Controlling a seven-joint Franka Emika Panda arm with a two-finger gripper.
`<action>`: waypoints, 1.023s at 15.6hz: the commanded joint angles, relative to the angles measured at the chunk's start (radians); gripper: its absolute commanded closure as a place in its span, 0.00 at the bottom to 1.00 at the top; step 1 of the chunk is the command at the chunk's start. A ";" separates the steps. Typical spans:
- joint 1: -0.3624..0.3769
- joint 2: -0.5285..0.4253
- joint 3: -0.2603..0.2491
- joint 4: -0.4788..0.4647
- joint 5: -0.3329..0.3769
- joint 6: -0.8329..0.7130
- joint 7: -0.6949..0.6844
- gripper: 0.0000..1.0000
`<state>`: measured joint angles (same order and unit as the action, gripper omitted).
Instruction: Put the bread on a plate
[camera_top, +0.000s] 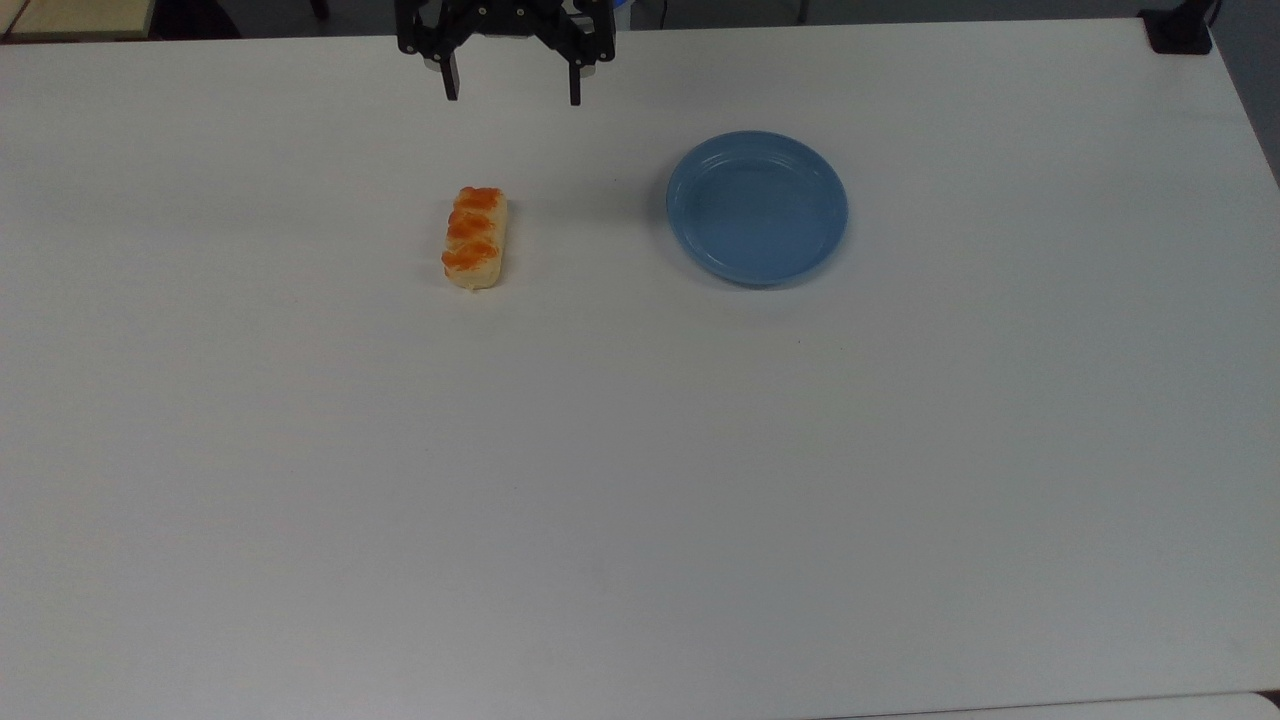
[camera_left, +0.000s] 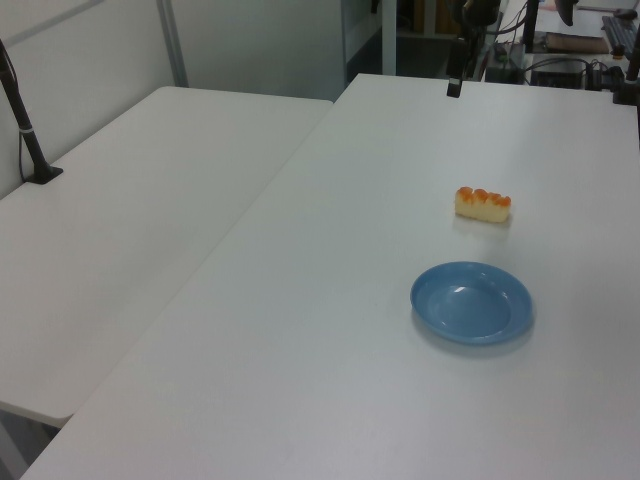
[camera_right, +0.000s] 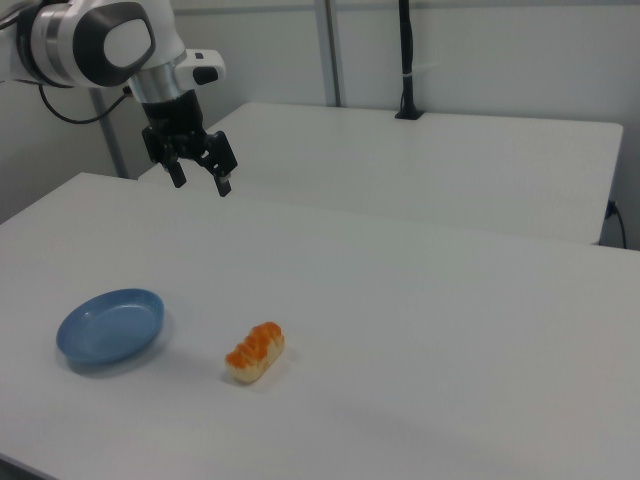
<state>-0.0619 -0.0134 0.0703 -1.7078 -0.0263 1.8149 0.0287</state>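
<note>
Approach step: bread (camera_top: 475, 239) lies untouched on the counter (camera_top: 640, 480).
Jaws spread at top view's 12 o'clock; next, I judge, descend onto bread, plate (camera_top: 757, 207) at its 3 o'clock.

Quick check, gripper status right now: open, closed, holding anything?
Gripper: open, holding nothing, raised above the table. The bread lies on the table beside the plate, untouched.

No readable text, label, brand, number or sign anywhere
</note>
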 joint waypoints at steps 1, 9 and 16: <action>0.001 -0.020 -0.003 -0.007 0.023 -0.049 0.016 0.00; 0.001 -0.022 -0.004 -0.007 0.022 -0.046 0.016 0.00; 0.002 -0.020 -0.007 0.004 0.022 -0.046 0.005 0.00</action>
<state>-0.0620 -0.0160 0.0700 -1.7051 -0.0237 1.7919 0.0298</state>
